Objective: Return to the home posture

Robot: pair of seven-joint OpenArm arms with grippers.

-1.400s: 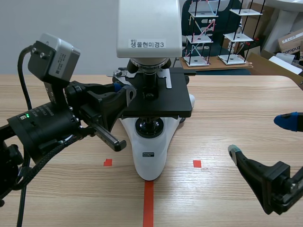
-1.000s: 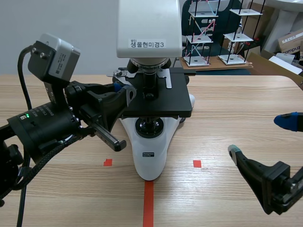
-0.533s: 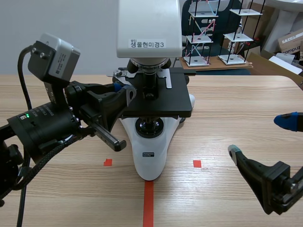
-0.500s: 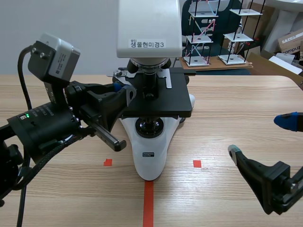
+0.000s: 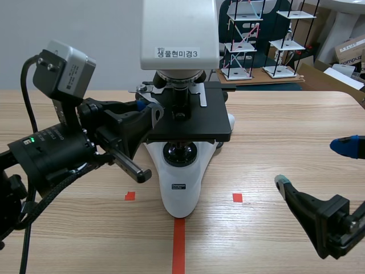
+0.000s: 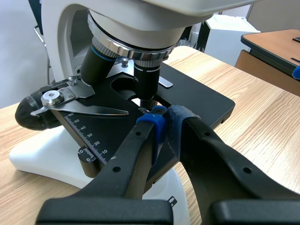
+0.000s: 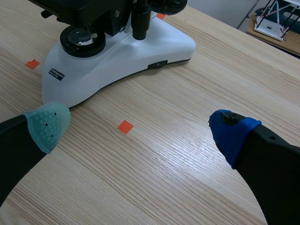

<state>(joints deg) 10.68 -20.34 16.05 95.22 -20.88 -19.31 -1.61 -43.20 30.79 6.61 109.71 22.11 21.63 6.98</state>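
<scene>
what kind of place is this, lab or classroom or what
Likely a lab or teaching workshop, though I can't be sure: a white and black optical microscope with a numbered label stands on the light wooden table, and stick-built tiered model towers and brown cardboard boxes sit behind it.

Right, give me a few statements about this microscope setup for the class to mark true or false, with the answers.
1. The right tool is open and holds nothing. True.
2. The left tool is wide open. False: its pads meet at the edge of the microscope stage.
3. The microscope stands on the wooden table. True.
4. The right tool grips the microscope. False: it is apart from it, over the table.
</scene>
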